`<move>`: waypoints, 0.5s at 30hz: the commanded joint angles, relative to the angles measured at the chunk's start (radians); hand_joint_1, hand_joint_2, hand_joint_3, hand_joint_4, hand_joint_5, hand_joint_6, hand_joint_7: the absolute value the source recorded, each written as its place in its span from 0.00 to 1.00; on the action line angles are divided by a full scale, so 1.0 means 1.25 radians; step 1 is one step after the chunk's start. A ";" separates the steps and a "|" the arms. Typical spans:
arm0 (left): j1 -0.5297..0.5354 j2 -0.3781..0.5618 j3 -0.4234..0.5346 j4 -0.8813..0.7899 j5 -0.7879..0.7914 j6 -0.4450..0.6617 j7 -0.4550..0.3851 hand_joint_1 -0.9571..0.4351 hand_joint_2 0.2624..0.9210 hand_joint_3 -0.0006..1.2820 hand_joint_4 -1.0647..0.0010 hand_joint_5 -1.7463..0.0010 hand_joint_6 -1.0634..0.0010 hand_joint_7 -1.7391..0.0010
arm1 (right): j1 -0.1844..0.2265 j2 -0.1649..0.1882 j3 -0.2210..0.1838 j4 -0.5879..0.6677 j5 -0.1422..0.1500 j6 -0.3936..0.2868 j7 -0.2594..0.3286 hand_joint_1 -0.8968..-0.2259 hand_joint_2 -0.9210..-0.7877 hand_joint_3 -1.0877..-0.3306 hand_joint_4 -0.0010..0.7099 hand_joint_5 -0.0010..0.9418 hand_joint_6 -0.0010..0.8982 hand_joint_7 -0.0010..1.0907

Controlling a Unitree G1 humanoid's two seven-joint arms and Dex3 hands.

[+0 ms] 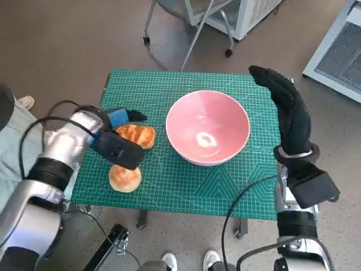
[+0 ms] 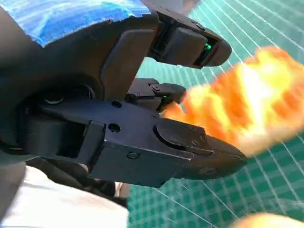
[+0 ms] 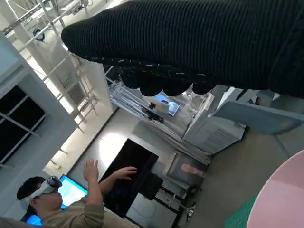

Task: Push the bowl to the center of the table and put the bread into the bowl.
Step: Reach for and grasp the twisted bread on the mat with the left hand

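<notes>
Pink bowl, one, near middle of green cutting mat. Two bread pieces left of bowl: grilled bread, round bun. Left hand over grilled bread, fingers apart around it, grip unclear. Right hand flat, holding nothing, just right of bowl.

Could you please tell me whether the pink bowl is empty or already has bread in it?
Empty. The pink bowl shows only its bare inside; both bread pieces lie on the green mat beside it.

You have no readable text, label, brand or number anywhere; the mat on the surface shows only printed grid lines, nothing legible.
</notes>
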 commanded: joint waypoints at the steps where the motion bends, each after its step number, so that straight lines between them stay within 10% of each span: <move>1: -0.015 -0.020 -0.025 0.040 0.005 0.005 0.021 0.55 0.79 0.00 0.72 0.99 0.55 0.99 | 0.024 0.003 -0.002 0.002 0.005 0.002 -0.005 0.46 0.00 0.34 0.48 0.08 0.01 0.85; 13: -0.017 -0.057 -0.092 0.133 0.026 -0.020 0.121 0.68 0.96 0.05 0.47 0.95 0.37 0.94 | 0.028 0.003 -0.005 0.002 0.003 0.000 -0.011 0.46 0.00 0.34 0.48 0.08 0.01 0.84; 15: -0.021 -0.058 -0.107 0.145 0.034 -0.026 0.144 0.57 0.98 0.14 0.39 0.90 0.48 0.56 | 0.030 0.002 -0.005 0.001 -0.001 0.000 -0.014 0.46 0.00 0.34 0.48 0.08 0.01 0.84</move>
